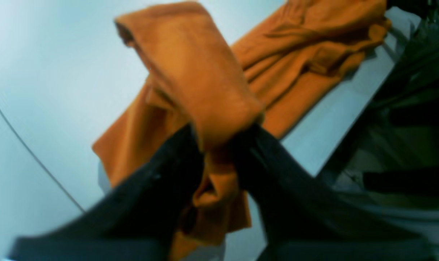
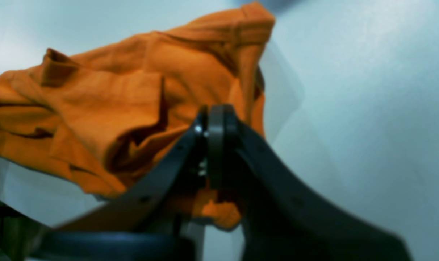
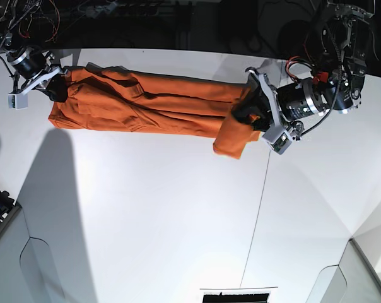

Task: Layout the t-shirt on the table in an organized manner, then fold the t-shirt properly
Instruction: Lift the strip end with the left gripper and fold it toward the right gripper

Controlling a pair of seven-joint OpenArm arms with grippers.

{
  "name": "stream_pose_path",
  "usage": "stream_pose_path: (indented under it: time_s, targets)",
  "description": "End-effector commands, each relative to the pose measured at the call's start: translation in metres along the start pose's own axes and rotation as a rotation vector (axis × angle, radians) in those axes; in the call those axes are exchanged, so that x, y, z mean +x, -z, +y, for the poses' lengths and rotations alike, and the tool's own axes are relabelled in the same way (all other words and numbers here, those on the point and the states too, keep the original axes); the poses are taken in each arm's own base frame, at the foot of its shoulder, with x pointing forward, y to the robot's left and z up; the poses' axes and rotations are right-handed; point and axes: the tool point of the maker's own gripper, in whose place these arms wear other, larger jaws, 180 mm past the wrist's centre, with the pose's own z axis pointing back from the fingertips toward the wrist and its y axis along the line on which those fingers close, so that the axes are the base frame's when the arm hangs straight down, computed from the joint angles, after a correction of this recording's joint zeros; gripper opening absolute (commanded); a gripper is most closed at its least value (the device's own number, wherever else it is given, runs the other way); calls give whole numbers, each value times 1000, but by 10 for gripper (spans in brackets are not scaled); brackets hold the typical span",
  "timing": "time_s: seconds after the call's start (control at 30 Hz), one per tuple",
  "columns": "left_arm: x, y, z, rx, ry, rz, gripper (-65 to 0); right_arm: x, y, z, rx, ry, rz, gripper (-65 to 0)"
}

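Note:
The orange t-shirt (image 3: 146,107) is stretched in a long bunched band across the far part of the white table (image 3: 178,221). My left gripper (image 3: 248,115) is shut on its right end, and a flap hangs down beside it. In the left wrist view the gripper (image 1: 219,145) pinches a fold of the t-shirt (image 1: 190,72) above the table. My right gripper (image 3: 57,89) is shut on the left end. In the right wrist view the gripper (image 2: 216,119) has its jaws together with the crumpled t-shirt (image 2: 107,108) caught in them.
A thin dark seam (image 3: 257,208) runs down the table right of centre. The curved dark far edge (image 3: 178,49) lies just behind the shirt, with cables and electronics (image 3: 342,25) beyond. A dark item (image 3: 238,295) sits at the near edge.

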Motion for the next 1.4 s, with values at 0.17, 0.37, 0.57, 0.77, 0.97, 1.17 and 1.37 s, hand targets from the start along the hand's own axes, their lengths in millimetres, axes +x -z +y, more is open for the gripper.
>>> stream_pose_path:
  time_s: [0.17, 0.37, 0.57, 0.77, 0.97, 1.17, 1.37]
  targets:
    - [1, 20, -16, -61, -23, -34, -283, 11, -3, 0, 6, -15, -31, -650]
    - [-1, 47, -51, -134, -29, -28, -281, 10, -3, 0, 3, -17, -25, -650]
    - [8, 47, -46, -122, -35, -54, -281, 10, -3, 0, 3, -18, -26, -650]
    - [12, 28, -20, -78, -76, -76, -281, 14, -3, 6, 40, -17, -43, -650]
    - [7, 11, 6, -5, -49, -50, -281, 31, -11, 30, 115, -31, -68, -560]
    - [-8, 3, 15, 24, -20, 11, -281, 64, -29, 42, 88, -152, -138, -413]
    - [-21, 1, 23, 39, -30, 53, -281, 71, -37, 1, -82, -147, -170, -269]
